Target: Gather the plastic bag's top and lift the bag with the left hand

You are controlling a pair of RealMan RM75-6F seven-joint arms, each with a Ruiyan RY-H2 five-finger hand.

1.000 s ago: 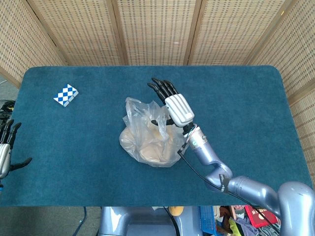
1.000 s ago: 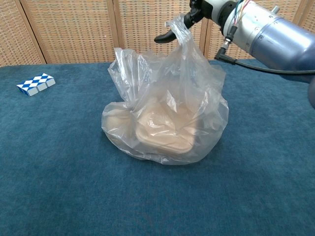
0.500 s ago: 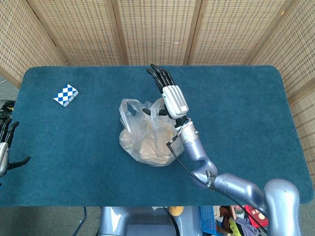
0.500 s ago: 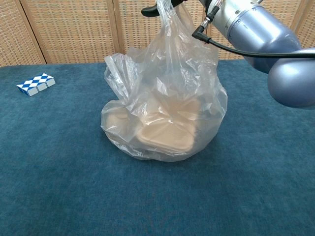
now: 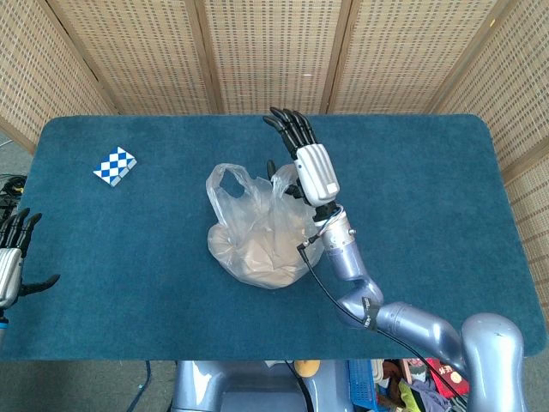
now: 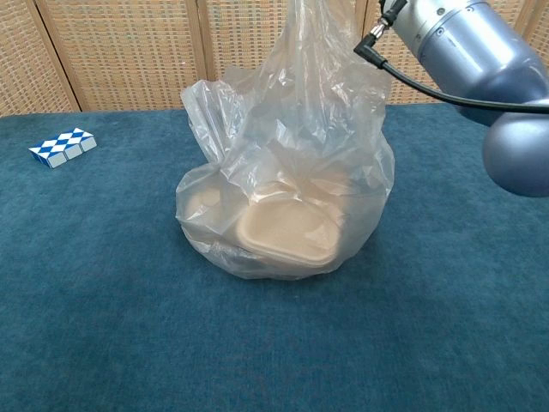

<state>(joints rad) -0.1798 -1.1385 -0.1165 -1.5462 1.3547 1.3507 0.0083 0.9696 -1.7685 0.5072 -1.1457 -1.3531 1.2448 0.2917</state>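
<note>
The left robot hand (image 5: 10, 257) sits at the near left edge of the desk (image 5: 412, 189), holding nothing, its fingers spread apart and pointing forward. It is well apart from everything else. Beyond it and off to its right lies a small blue-and-white checkered block (image 5: 114, 165), flat on the blue cloth.

Further right, near the middle of the desk, stands the plastic bag (image 5: 257, 227), well apart from the left robot hand and directly under the right one. Its base rests on the cloth and a pale lidded food box (image 6: 287, 232) shows through the film. The bag is thin, clear and floppy. It will crumple and slide between fingers, and the film could tear if pulled hard. The box gives the bottom some weight, probably modest, so the load will hang low and may swing.

The right robot hand (image 5: 309, 167) is raised above the bag's right side. Its thumb seems hooked through the right handle loop, drawing that side upward, while the other fingers stretch straight out. The left handle loop (image 5: 225, 182) stands free and slack. My judgement is that the best hold for the left robot hand is high up, around both loops bunched together, well above the box
</note>
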